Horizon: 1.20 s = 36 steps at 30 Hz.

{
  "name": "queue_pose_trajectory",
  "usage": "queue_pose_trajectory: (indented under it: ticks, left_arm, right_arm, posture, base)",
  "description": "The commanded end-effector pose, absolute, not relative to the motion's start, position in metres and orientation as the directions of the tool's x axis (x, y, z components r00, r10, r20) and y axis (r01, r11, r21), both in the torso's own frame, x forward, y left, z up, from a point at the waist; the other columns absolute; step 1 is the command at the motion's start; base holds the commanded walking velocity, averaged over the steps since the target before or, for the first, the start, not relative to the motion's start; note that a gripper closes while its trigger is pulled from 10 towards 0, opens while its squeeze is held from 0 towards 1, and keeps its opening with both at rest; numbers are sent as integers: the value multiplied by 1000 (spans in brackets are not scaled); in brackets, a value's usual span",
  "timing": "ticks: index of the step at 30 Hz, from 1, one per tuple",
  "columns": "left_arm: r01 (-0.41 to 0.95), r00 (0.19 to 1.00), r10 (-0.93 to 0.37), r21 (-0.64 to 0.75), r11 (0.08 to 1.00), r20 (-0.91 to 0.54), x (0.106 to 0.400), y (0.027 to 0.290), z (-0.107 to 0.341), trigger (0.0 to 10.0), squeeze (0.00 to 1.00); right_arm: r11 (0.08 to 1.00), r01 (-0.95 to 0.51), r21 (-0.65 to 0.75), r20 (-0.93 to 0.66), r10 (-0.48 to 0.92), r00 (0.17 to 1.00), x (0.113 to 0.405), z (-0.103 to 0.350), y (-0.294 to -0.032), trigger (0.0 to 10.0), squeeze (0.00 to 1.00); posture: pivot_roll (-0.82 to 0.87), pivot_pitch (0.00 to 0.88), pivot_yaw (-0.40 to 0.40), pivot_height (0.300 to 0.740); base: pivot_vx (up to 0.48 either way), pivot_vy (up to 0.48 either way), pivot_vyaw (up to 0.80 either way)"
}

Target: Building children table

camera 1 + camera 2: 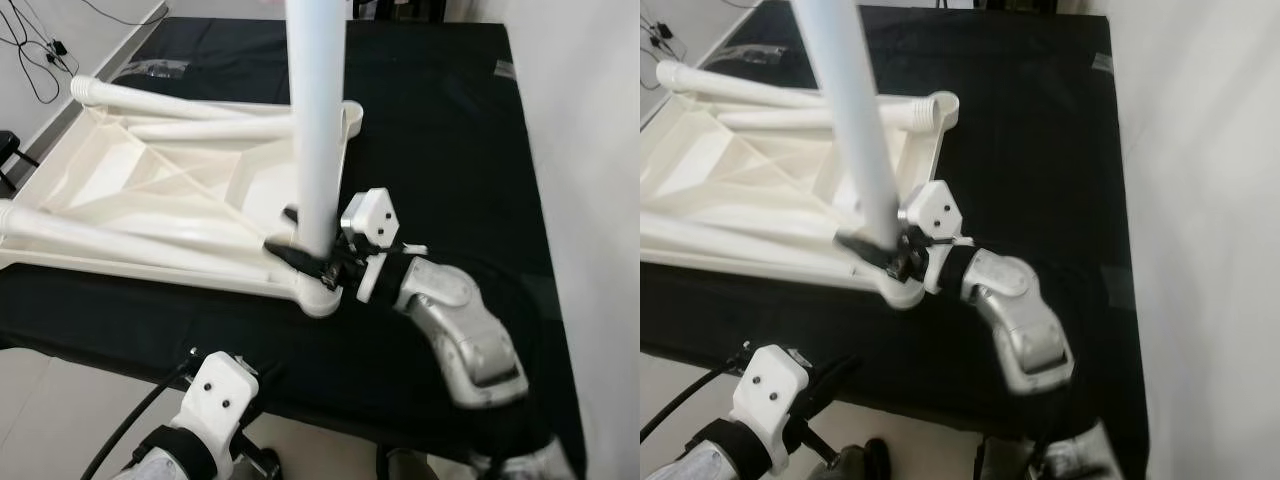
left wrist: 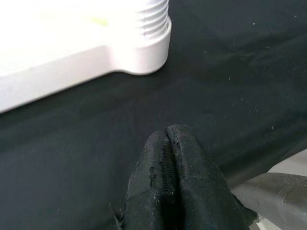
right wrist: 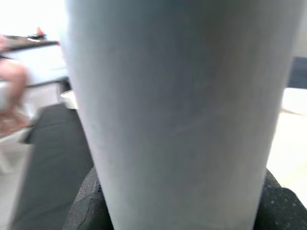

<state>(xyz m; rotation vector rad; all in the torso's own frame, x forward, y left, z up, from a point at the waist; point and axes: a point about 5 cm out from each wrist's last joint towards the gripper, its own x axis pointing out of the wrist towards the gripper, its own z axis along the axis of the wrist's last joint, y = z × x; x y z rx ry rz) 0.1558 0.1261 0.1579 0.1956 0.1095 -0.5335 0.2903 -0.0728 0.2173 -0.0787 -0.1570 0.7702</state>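
Two black fingers of the right gripper [image 1: 312,258] clamp the upright white plastic table leg [image 1: 318,120] at the near right corner socket of the upturned white plastic tabletop [image 1: 130,190] (on black cloth [image 1: 450,130]); the left gripper [image 2: 171,143] rests pinched together, empty.

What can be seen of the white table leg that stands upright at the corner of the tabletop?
The table leg is a smooth round tube that looks like white plastic. It stands almost upright, and its top runs out of the picture. Its lower end sits in the round corner socket of the upside-down white tabletop, which lies on a black cloth. The right gripper is shut on it just above the socket, with black fingers on both sides.
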Motion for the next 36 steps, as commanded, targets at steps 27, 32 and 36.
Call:
queue_pose_trajectory:
  ticks: [27,32,36]
  left_arm:
    - [502,864,-495,205,840,-87,177,135,175,10000,0]
    - [505,861,-506,196,840,-51,182,136,184,10000,0]
    - [522,835,-543,189,832,88,198,138,219,10000,0]
  right_arm:
    - [995,-98,-6,-166,96,981,261,164,-125,10000,0]
    - [996,-89,7,-175,89,980,262,165,-123,10000,0]
    - [993,-112,33,-172,116,978,264,164,-120,10000,0]
  posture:
    - [47,314,45,740]
    - [45,312,45,740]
    - [37,292,46,740]
  base:
    - [0,0,0]
    - [0,0,0]
    - [0,0,0]
